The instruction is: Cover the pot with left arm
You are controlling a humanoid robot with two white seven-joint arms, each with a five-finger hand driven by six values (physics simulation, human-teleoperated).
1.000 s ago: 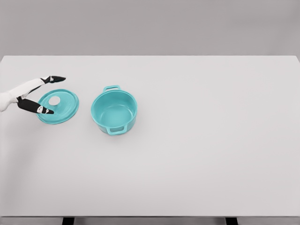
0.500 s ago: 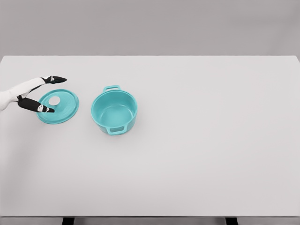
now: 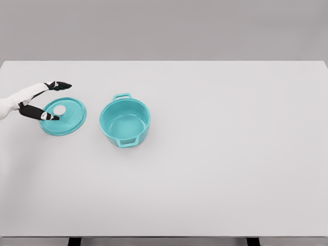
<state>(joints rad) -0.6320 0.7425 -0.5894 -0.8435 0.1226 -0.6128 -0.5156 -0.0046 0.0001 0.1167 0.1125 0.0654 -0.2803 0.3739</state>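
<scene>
Left hand point(image 3: 36, 100) spread open around lid point(image 3: 63, 116), holding nothing; pot point(image 3: 125, 122) at lid's 3 o'clock. Risk: fingertips skate off knob point(image 3: 59, 109), lid slides.

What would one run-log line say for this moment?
left hand: open, at lid's left edge | lid: flat on table | pot: uncovered, right of lid

No text, label, brand, number or sign can be read anywhere. The teal pot point(image 3: 125, 122), its lid point(image 3: 63, 116) and the white table point(image 3: 215, 154) all have plain surfaces without any writing.
</scene>
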